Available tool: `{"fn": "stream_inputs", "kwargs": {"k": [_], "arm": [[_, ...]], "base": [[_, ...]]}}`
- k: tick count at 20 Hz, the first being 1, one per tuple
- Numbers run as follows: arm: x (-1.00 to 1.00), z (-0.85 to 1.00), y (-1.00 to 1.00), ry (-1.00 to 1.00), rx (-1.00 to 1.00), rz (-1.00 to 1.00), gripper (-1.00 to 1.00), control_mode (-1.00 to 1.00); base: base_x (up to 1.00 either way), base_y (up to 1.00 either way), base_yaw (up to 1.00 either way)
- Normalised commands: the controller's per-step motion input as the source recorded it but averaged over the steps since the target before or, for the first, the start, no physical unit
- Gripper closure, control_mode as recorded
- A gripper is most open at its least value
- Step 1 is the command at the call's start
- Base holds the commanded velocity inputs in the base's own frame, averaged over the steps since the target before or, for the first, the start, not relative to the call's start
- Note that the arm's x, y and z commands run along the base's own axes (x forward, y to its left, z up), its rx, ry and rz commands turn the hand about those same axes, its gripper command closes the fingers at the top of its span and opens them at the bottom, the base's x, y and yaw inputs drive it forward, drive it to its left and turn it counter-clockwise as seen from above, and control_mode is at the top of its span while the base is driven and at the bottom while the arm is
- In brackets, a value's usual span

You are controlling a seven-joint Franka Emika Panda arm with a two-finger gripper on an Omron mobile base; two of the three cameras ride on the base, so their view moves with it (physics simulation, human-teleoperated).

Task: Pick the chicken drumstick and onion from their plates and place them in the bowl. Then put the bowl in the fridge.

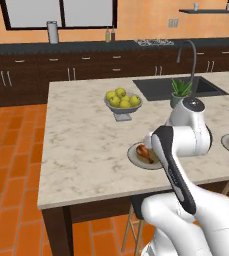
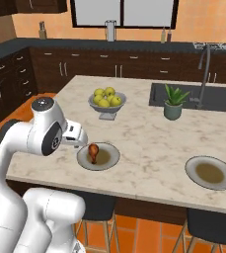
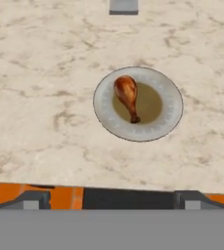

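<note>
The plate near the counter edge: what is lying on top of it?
On the plate lies one chicken drumstick, across the left part of its brownish centre. The rest of the plate is bare. What is under the drumstick is covered.

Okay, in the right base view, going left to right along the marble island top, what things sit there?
Grey plate with the reddish-brown chicken drumstick → grey footed bowl of yellow-green fruit → small green potted plant → grey plate with a brownish centre.
</note>
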Motion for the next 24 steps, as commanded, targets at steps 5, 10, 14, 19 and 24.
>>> {"fn": "stream_inputs", "kwargs": {"k": [5,10,14,19,24], "arm": [[0.7,-0.43,-0.16,0.09,0.0,0.02,-1.0,-1.0],[0.55,-0.56,0.0,0.09,0.0,0.01,-1.0,-1.0],[0.8,-0.54,-0.19,0.01,0.0,0.01,-1.0,-1.0],[0.68,-0.54,-0.15,0.0,-0.02,0.05,-1.0,-1.0],[0.61,-0.5,-0.04,0.0,-0.06,0.04,-1.0,-1.0]], "base": [[0.0,0.0,0.0],[0.0,0.0,0.0],[0.0,0.0,0.0],[0.0,0.0,0.0],[0.0,0.0,0.0]]}}
